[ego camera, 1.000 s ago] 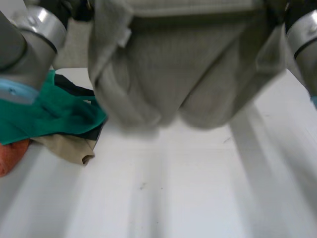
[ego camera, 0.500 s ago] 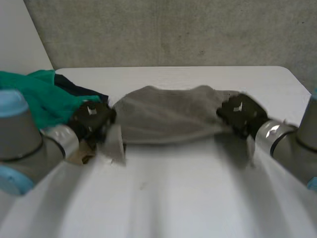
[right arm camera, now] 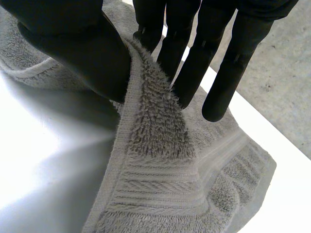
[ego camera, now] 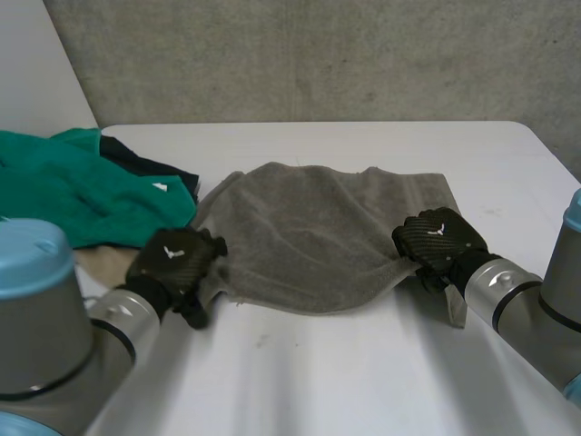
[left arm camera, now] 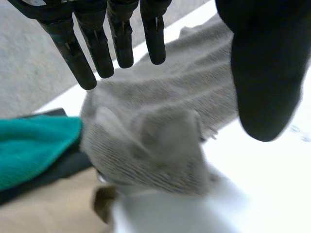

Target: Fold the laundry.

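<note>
A grey towel [ego camera: 318, 227] lies spread on the white table [ego camera: 363, 381], rumpled along its near edge. My left hand [ego camera: 177, 263] rests at the towel's near left corner with fingers [left arm camera: 97, 48] straight and apart from the thumb; the grey towel [left arm camera: 160, 141] lies loose under its palm. My right hand [ego camera: 436, 241] is at the near right corner. There its thumb and fingers [right arm camera: 194, 53] pinch the edge of the grey towel [right arm camera: 160, 160].
A green cloth [ego camera: 82, 191] lies in a heap at the left over a dark cloth [ego camera: 150, 168] and a tan one [ego camera: 91, 263]. A grey wall stands behind the table's far edge. Bare table stretches in front of the towel.
The towel came down from high in front of the camera and now lies on the table. My left hand opened and let its corner go; the right hand kept its pinch.
</note>
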Motion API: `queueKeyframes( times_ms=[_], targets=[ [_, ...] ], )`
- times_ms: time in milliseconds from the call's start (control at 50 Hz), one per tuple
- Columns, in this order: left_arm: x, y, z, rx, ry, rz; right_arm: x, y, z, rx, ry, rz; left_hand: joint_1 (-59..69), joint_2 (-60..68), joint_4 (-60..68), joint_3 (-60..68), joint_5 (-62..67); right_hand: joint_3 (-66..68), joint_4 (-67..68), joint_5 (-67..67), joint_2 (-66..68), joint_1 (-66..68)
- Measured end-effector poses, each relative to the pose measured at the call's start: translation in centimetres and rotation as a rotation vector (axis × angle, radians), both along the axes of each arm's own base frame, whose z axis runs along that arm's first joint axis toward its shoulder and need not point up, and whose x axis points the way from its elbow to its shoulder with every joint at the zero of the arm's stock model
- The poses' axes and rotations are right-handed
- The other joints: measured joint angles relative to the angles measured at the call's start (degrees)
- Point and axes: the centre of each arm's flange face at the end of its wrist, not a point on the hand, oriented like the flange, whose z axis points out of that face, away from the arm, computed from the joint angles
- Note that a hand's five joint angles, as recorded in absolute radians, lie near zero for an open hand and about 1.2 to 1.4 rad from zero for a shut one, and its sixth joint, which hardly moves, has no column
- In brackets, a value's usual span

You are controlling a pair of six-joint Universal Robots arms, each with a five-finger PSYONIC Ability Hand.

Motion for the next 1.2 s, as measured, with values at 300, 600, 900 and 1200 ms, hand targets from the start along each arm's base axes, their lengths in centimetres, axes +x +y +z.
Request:
queueKeyframes(
  times_ms=[300, 600, 900, 1200],
  targets=[
    [-0.6, -4.5, -4.4, -0.007, -0.072, 0.173, -0.5, 0.0, -0.4, 0.012, 0.001, -0.052, 0.86, 1.19, 1.04, 1.31, 2.01, 0.0, 0.0, 0.0, 0.0, 0.0],
    [0.0, -7.0, -3.8, -0.102, -0.036, 0.166, -1.2, -0.7, -0.5, 0.05, -0.08, -0.109, 44.65, 47.39, 47.93, 47.14, 45.88, -42.55, -42.56, -44.07, -42.28, -39.55],
    [0.7, -6.7, -0.7, -0.157, 0.008, 0.128, -5.6, -1.9, 1.0, 0.351, -0.322, -0.371, 44.65, 47.47, 47.98, 47.2, 45.88, -56.39, -56.99, -56.34, -55.32, -51.9],
    [1.3, -7.8, 0.3, -0.167, 0.031, 0.13, -8.8, -1.4, 0.5, 0.356, -0.415, -0.503, 44.65, 47.48, 47.99, 47.2, 45.88, -54.15, -54.74, -54.57, -53.22, -50.5]
  ],
)
